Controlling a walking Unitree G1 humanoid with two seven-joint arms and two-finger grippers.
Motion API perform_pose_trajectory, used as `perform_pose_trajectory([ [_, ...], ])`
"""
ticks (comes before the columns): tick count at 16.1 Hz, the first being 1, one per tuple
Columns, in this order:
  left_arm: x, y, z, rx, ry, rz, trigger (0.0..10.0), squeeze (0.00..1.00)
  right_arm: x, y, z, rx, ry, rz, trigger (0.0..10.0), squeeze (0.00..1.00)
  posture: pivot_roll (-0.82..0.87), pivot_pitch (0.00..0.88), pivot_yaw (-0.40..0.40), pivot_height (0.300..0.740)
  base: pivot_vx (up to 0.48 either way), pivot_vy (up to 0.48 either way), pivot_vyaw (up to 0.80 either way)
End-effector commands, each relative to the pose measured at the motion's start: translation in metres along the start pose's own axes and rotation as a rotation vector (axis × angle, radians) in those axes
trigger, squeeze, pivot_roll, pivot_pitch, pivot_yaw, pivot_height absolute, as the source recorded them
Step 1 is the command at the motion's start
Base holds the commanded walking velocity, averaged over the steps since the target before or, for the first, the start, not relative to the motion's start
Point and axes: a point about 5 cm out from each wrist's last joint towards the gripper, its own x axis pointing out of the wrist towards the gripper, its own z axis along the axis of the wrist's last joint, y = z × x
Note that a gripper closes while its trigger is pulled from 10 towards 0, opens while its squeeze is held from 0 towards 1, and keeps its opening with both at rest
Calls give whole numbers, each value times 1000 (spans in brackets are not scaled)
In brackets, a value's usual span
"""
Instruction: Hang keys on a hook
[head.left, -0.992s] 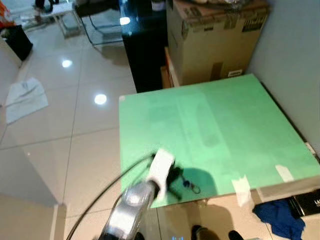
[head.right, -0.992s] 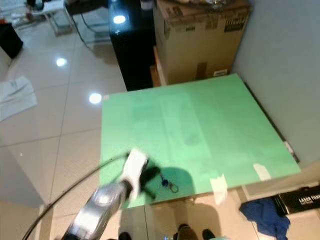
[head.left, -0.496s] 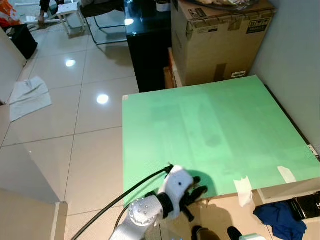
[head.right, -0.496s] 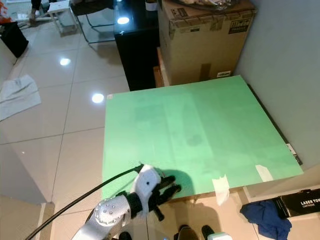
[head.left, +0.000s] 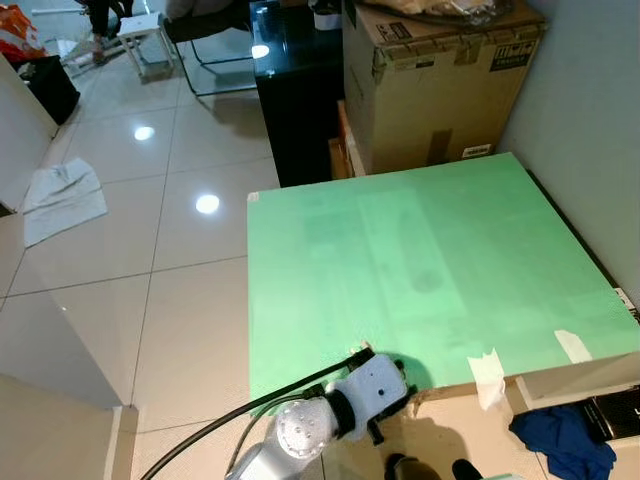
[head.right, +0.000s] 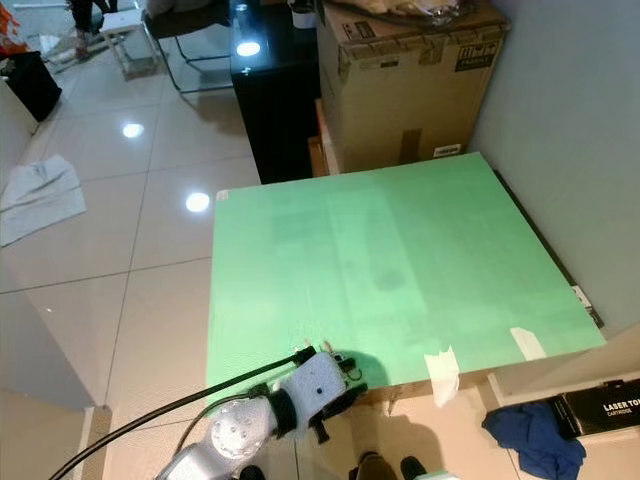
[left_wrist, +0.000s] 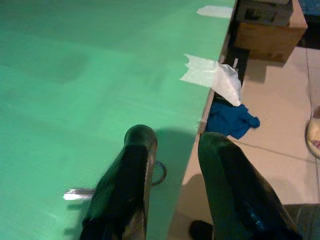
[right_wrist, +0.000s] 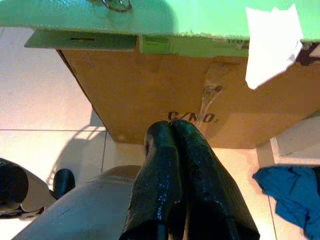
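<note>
Well below the left claw (left_wrist: 172, 145) lie the keys (left_wrist: 158, 172) — a small metal ring and a silver key, flat on the green board (head.left: 420, 250), close to its near edge. One black finger (left_wrist: 132, 170) is over the ring and the other hangs past the edge, so the claw is partly open and holds nothing. Just beyond the claw, white tape (left_wrist: 212, 77) sticks over the board's edge, and a blue cloth (left_wrist: 230, 120) lies on the floor below. The right claw (right_wrist: 175, 145) hangs low beside the board's brown side — its two fingers are pressed together. Far past the board stands a big cardboard box (head.left: 435, 75).
</note>
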Motion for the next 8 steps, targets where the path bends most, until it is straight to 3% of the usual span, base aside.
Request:
perform_pose_trajectory([
  [1, 4, -7, -3, 33, -3, -14, 10000, 0, -5, 4, -1, 16, 2, 11, 10000, 0, -373, 220, 103, 740, 0, 0, 0],
  [8, 20, -16, -5, 165, -37, -17, 10000, 0, -16, 4, 2, 7, 6, 30, 10000, 0, -397, 266, 87, 740, 0, 0, 0],
])
